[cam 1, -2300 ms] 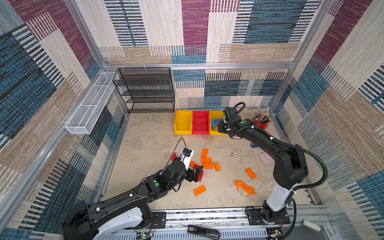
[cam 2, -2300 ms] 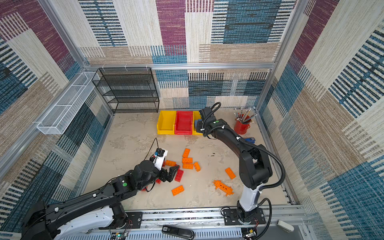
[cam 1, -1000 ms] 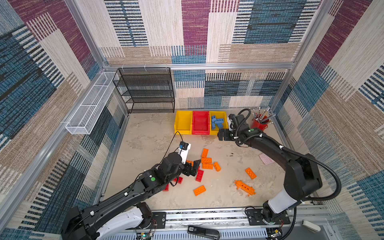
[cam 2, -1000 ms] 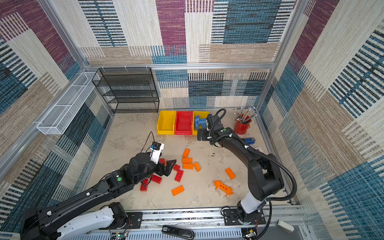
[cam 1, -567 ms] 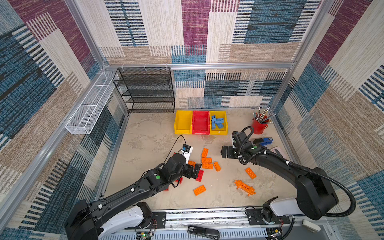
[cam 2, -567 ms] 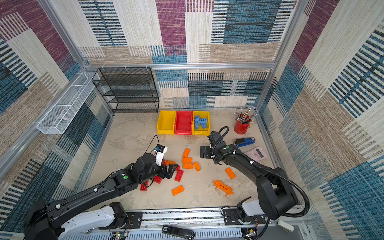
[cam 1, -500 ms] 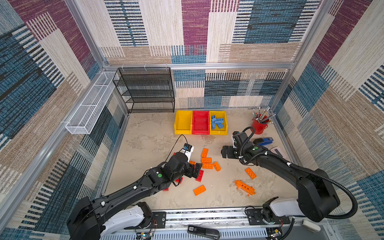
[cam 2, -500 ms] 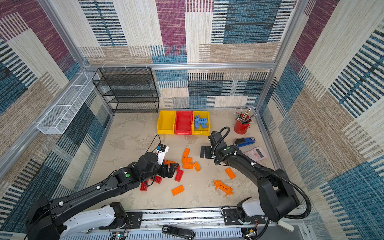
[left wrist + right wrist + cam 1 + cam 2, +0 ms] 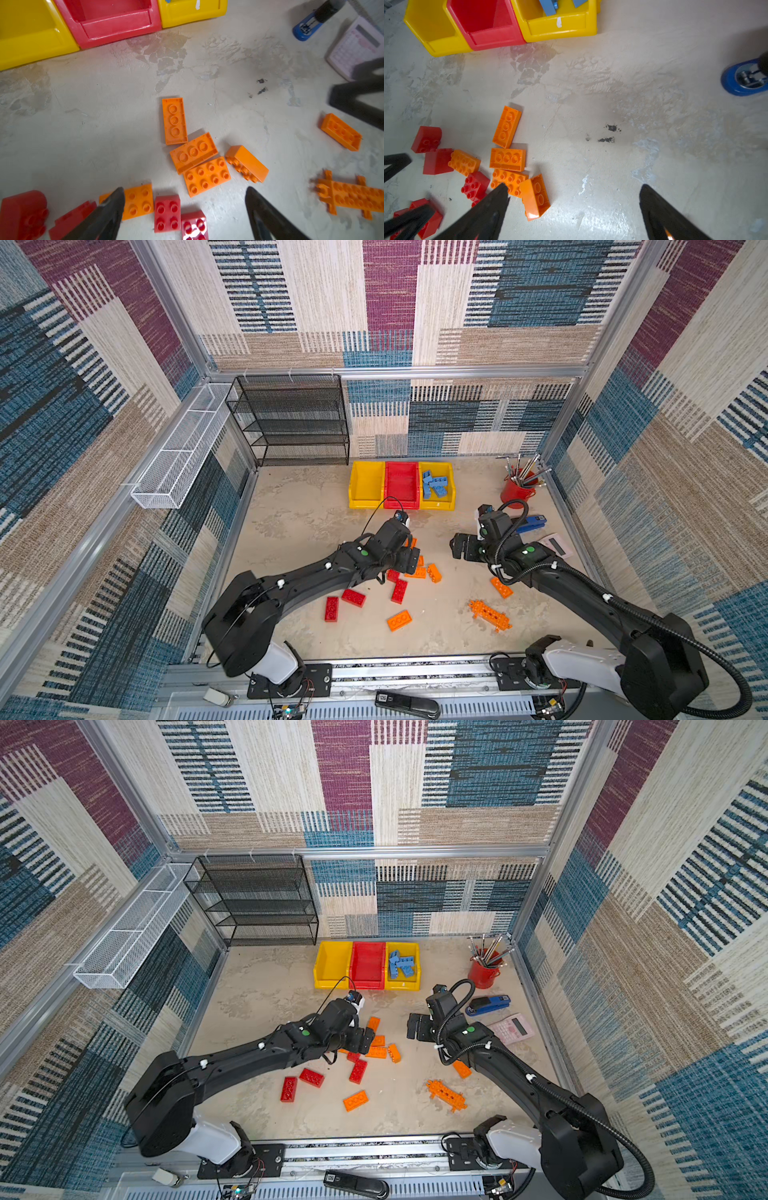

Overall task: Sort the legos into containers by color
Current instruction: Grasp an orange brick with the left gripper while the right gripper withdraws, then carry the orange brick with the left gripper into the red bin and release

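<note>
Where legos cluster, bare floor before containers

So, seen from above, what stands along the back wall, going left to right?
In a top view: black mesh shelf → empty yellow bin → red bin → second yellow bin holding blue bricks → red cup of metal tools.

From my screen I see two yellow bins and one red bin, blue bricks, orange bricks and red bricks, and a desk of mottled beige with grey blotches. The cup is red, the stapler blue, the calculator pink, the rack black, the basket white, and the walls are striped patchwork of blue, maroon and beige
</note>
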Robot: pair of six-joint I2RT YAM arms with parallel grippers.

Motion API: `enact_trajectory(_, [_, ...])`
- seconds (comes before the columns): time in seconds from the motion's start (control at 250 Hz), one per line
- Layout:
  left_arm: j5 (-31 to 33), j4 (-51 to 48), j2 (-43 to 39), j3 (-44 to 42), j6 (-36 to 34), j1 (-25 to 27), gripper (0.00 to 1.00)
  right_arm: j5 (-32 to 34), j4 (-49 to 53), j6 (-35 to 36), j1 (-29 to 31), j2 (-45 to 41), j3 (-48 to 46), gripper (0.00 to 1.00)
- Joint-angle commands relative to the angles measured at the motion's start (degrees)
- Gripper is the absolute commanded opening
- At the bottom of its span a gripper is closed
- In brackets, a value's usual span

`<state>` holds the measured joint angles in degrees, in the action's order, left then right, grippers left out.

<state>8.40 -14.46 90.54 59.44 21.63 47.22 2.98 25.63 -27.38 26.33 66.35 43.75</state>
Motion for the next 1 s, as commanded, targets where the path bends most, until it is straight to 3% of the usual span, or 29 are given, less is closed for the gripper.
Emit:
enact_trajectory(0.0, [-2.51, -4.52, 5.74, 4.71, -1.01, -1.32, 0.84, 1.24, 1.38, -1.11, 0.04, -2.88, -0.16, 0.99])
enact_trajectory(0.144, [-4.16, -6.93, 12.74, 10.55, -1.66, -2.27, 0.74, 2.11, 2.58, -0.39, 0.0, -5.34, 0.44, 0.99])
enact_trajectory(0.436, [-4.76, -8.68, 20.26, 16.7, -2.2, -2.81, 0.71, 1.63, 1.55, 0.83, -0.21, -5.28, 0.5, 0.99])
enact_trajectory(0.656, [-5.42, -8.81, 24.18, 19.12, -2.29, -3.63, 0.63, 1.32, 1.35, 1.2, -0.45, -5.27, 0.85, 0.99])
enact_trajectory(0.996, [-5.33, -10.33, 28.58, 22.66, -3.43, -4.77, 0.38, 2.07, 2.12, 1.84, -1.21, -5.26, 1.73, 0.99])
